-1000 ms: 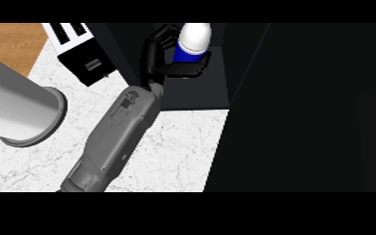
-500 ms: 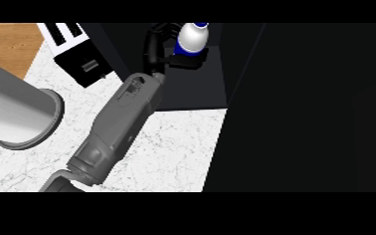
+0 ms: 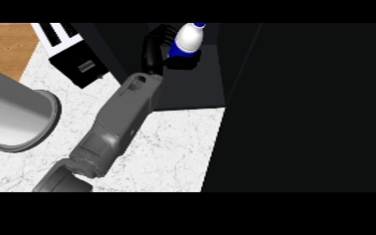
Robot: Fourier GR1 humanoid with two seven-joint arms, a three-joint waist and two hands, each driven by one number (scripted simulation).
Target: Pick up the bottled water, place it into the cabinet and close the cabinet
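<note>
One hand (image 3: pixel 155 50) curls round the bottled water (image 3: pixel 187 40), holding it inside the dark cabinet (image 3: pixel 195 87).

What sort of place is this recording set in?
Most likely a kitchen: a white marble-patterned counter, a toaster and a large metal pot stand beside a dark cabinet, where a hand holds a water bottle.

Carried by a white marble-patterned counter top (image 3: pixel 172 149): a large grey metal cylindrical pot (image 3: pixel 22 117), stood at the left edge. Set beyond that pot, further back and slightly right, a black-and-white boxy toaster (image 3: pixel 73 55). Bordered behind the pot by a strip of brown wood surface (image 3: pixel 16 40). Met right of the pot by a dark open cabinet's floor (image 3: pixel 187 87).
</note>
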